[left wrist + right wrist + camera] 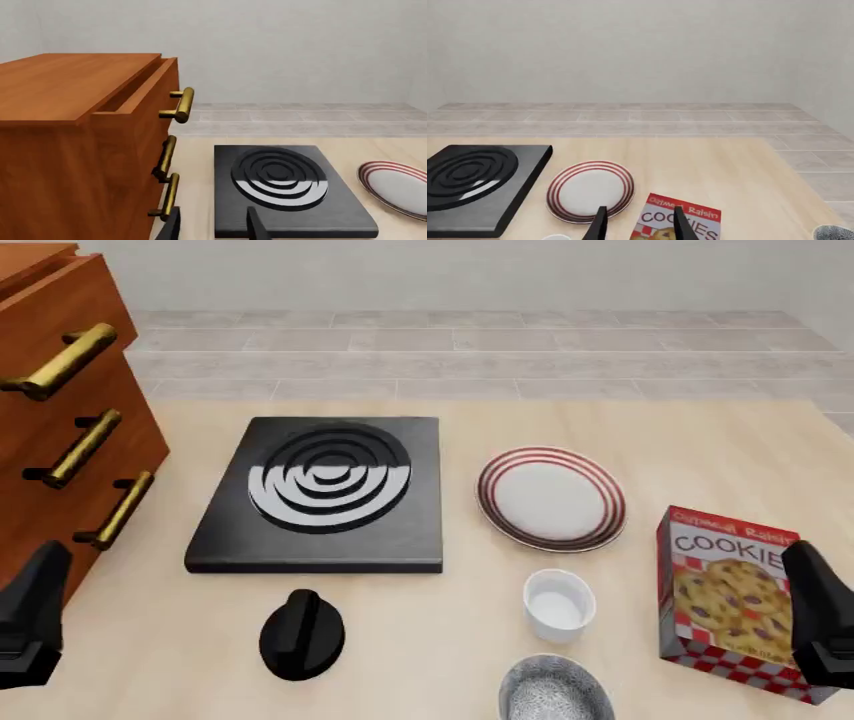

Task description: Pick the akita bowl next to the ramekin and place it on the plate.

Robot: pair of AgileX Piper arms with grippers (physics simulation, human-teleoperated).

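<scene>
The akita bowl [554, 695], speckled black and white, sits at the table's near edge, partly cut off by the front view's frame. Just beyond it stands the white ramekin [558, 604]. Farther back lies the plate [551, 497] with red rings, also seen in the wrist views [399, 189] [590, 190]. My left gripper [215, 227] is open and holds nothing, low by the cabinet, far left of the bowl. My right gripper [640, 226] is open too, empty, right of the cookie box and apart from the bowl.
A black stove plate [320, 490] lies left of the plate, with a black knob [302, 635] in front of it. A wooden cabinet [60, 410] with brass handles stands at far left. A cookie box [734, 600] stands right of the ramekin. A speckled edge [834, 233] shows at the far right.
</scene>
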